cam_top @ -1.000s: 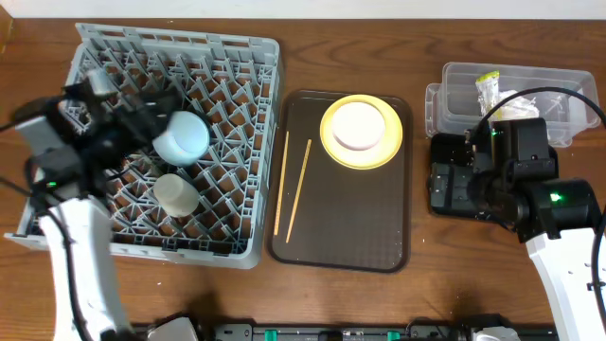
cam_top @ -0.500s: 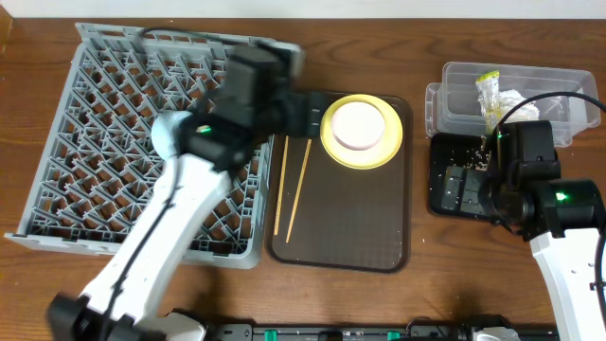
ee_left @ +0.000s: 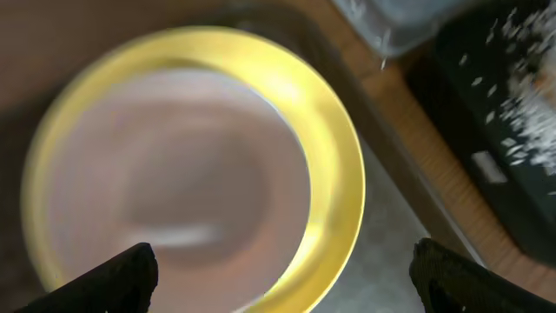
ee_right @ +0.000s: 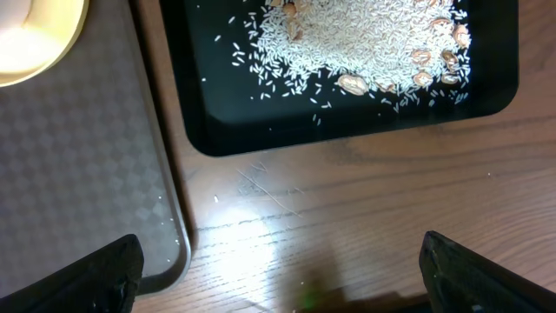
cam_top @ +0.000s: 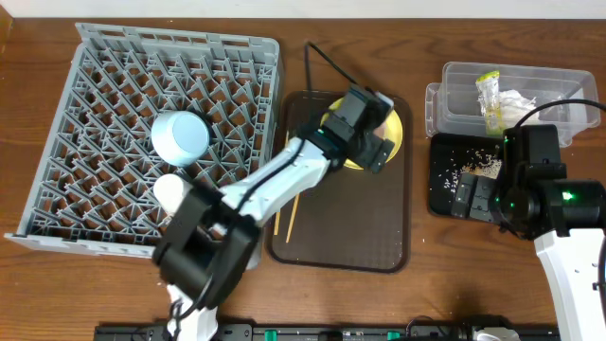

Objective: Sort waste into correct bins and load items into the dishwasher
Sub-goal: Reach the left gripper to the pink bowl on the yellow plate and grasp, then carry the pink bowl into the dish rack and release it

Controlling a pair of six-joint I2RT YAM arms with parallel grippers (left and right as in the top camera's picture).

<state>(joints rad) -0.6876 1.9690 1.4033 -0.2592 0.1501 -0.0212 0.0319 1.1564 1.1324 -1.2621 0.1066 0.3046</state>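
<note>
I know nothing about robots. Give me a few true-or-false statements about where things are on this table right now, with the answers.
1. The light blue bowl sits in the grey dish rack. True.
2. The rice scraps lie in the clear tub. False: they lie in the black tray.
3. The left arm's fingers are spread open over the yellow plate. True.
4. The green-and-orange snack wrapper lies in the grey dish rack. False: it is in the clear tub.
</note>
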